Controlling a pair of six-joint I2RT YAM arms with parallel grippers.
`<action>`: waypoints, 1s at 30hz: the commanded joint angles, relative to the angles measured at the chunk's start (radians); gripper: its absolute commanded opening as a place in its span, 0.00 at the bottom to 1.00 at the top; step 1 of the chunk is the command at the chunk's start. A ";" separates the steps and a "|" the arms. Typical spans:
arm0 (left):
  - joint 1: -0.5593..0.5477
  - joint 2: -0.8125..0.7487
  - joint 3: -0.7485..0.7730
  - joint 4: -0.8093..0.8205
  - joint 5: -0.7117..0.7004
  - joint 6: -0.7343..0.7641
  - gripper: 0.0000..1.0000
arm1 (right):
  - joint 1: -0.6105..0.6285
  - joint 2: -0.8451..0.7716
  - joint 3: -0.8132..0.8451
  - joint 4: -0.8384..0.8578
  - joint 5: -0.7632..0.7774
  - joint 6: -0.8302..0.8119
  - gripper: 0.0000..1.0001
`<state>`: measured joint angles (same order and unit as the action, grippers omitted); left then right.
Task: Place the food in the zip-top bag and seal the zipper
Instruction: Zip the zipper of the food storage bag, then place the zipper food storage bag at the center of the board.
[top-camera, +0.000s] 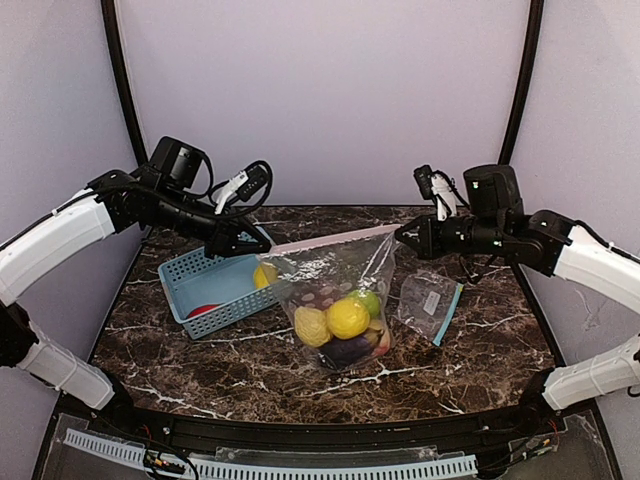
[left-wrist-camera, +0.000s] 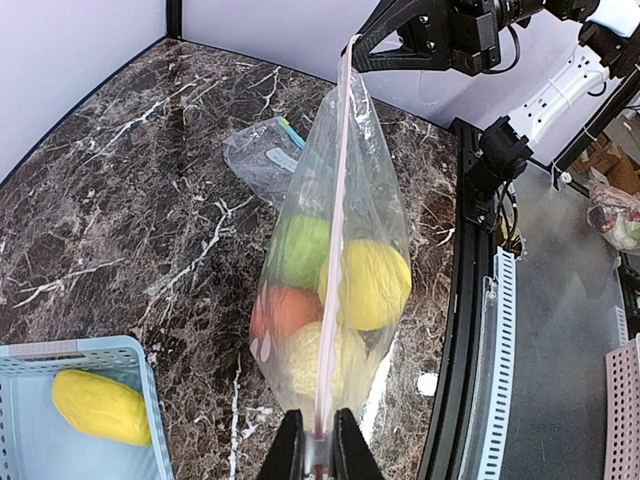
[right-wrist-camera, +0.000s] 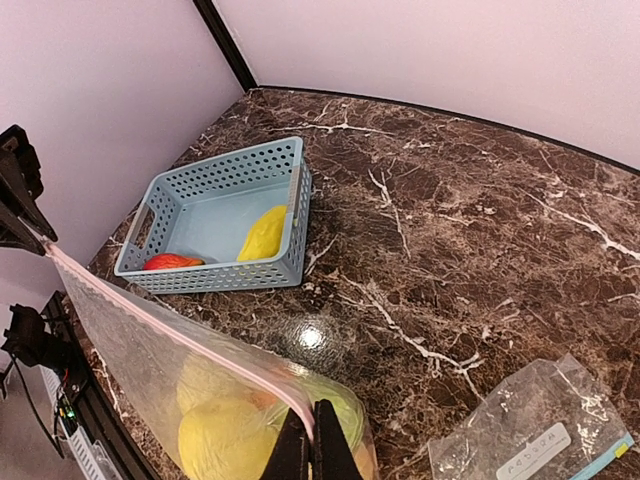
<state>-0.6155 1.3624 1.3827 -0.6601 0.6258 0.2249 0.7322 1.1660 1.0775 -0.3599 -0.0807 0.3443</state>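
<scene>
The clear zip-top bag (top-camera: 340, 290) hangs stretched between both grippers, its bottom resting on the marble table. Its pink zipper strip (top-camera: 330, 240) runs taut from corner to corner. My left gripper (left-wrist-camera: 319, 425) is shut on the zipper's left end, and my right gripper (right-wrist-camera: 311, 412) is shut on the right end. Inside the bag lie yellow lemons (top-camera: 347, 318), a green apple (left-wrist-camera: 300, 250), an orange piece (left-wrist-camera: 285, 310) and a purple eggplant (top-camera: 345, 350). A yellow piece of food (right-wrist-camera: 263, 232) and a red piece (right-wrist-camera: 165, 262) lie in the light-blue basket (top-camera: 190, 275).
A second, empty zip bag (top-camera: 430, 300) with a blue strip lies flat on the table to the right of the filled one. The basket stands at the left, just behind the left gripper. Black frame rails border the table's edges.
</scene>
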 joint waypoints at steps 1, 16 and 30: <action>0.021 -0.042 -0.029 -0.088 -0.023 0.011 0.01 | -0.041 -0.035 -0.014 -0.007 0.102 0.020 0.00; 0.028 -0.002 -0.054 0.092 0.031 -0.100 0.01 | -0.048 0.000 0.045 0.004 0.072 0.004 0.00; 0.080 0.185 0.096 0.368 -0.081 -0.315 0.01 | -0.125 0.262 0.318 0.090 0.107 -0.112 0.00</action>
<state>-0.5735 1.5074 1.4235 -0.4183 0.5789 0.0219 0.6514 1.3666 1.3193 -0.3588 0.0334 0.2764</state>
